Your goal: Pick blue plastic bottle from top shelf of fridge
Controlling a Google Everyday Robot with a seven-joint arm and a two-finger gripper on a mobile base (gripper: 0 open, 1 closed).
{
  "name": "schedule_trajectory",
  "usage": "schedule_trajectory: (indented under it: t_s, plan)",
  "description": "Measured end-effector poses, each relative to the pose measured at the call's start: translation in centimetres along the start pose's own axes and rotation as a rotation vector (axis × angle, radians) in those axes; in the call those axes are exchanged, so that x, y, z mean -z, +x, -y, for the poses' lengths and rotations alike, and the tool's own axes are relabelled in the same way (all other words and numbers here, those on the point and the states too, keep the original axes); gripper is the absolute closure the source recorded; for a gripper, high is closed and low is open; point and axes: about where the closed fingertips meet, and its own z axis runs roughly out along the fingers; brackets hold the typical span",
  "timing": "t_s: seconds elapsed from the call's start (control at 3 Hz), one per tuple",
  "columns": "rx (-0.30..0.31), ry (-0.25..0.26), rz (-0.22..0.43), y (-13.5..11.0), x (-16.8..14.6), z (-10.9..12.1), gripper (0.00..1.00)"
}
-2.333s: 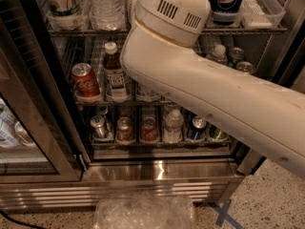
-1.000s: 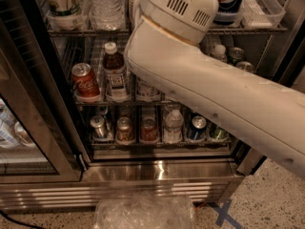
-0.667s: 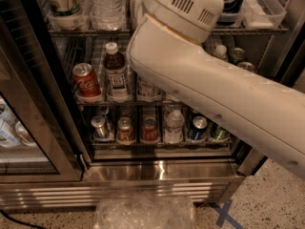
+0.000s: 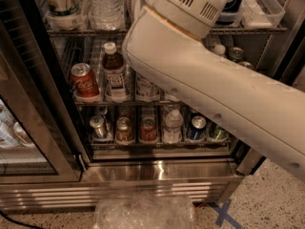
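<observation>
- The fridge stands with its glass door swung aside at 9 o'clock, and its wire racks are exposed.
- The clear plastic bottle stands upright at about 10 o'clock from frame centre, on the second rack visible from the top. It holds brown drink and has a white cap and a banded label.
- A red can sits just beside it at its 9 o'clock, and another labelled container is close at its 3 o'clock.
- The robot arm enters from 4 o'clock and runs up to 12 o'clock, ending in a vented housing.
- The gripper is hidden beyond that housing, toward the upper rack. Whether it is spread or pressed together cannot be told.
- Nothing touches the bottle, but this may be the step just after the grasp, made at the upper rack.
- If so, the next move probably calls for drawing the gripper back out from the upper rack.
</observation>
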Motion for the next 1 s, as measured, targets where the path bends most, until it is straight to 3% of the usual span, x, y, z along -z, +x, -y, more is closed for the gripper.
schedule_trajectory:
  t_s: [1.0]
  plan:
    - [0.050, -0.067, 0.020, -1.4, 2.3, -2.5, 1.00]
